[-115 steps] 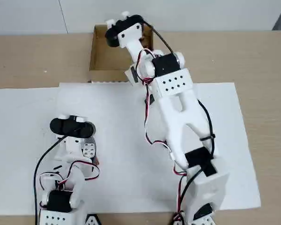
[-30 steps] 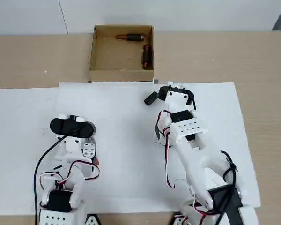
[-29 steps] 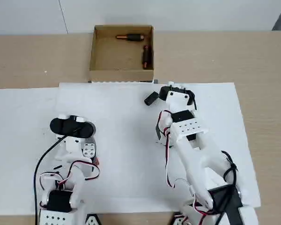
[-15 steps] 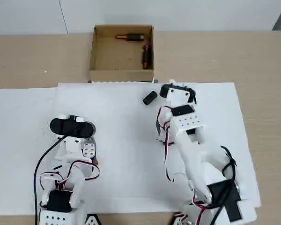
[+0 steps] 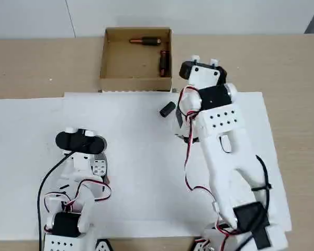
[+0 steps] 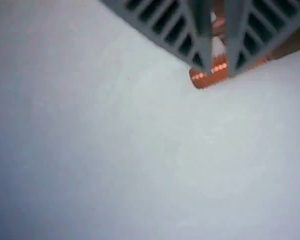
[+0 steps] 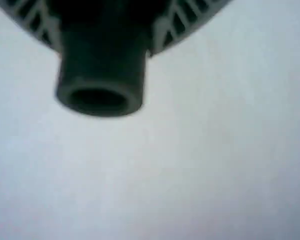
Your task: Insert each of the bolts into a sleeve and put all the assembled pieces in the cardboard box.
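Note:
A black sleeve [image 7: 100, 75] sits between the fingers of my right gripper [image 7: 102, 45], open end outward, just above the white paper. From above, another sleeve [image 5: 167, 109] lies loose on the paper by the right arm's wrist, just in front of the cardboard box [image 5: 109, 57]. My left gripper [image 6: 218, 65] is empty and nearly shut above a copper bolt [image 6: 210, 76] on the paper. The left arm stands at the near left, and its wrist [image 5: 81, 142] covers the gripper from above. Two assembled pieces [image 5: 145, 40] [image 5: 164, 61] lie in the box.
A white paper sheet [image 5: 131, 157] covers the table's middle. The right arm [image 5: 225, 151] stretches across its right half. Bare wooden table [image 5: 42, 63] lies around the box and beyond the paper's edges.
The right arm left the box and drew back over the paper. In the last second its wrist swung toward the box while the sleeve stayed near the same spot. The left arm has not moved.

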Tool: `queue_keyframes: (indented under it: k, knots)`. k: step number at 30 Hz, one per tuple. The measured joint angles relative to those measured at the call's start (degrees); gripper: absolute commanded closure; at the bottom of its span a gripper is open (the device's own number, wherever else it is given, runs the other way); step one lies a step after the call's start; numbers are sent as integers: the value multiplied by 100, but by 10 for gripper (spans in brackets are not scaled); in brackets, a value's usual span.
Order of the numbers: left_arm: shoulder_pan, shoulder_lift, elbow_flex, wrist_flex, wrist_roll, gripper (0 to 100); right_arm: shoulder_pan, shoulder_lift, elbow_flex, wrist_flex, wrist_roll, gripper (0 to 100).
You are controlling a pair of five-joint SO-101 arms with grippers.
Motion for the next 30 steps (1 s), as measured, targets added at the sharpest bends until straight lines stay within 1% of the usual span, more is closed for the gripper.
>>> queue_keyframes:
  k: [8,15,18,21,26,30]
  knots:
    - [0,0,0,0,0,994,35,-1327,132,70,0,996]
    - [0,0,0,0,0,994,35,-2708,1609,79,0,996]
    - [-220,0,-53,18,9,994,229,-3323,2286,9,0,996]
    - [-413,0,-457,343,9,994,580,-3930,2945,-123,97,996]
    - [-466,88,-1538,1257,-18,994,985,-4800,3930,-360,343,996]
    - [-466,897,-2356,1618,18,994,976,-5345,4510,-492,448,996]
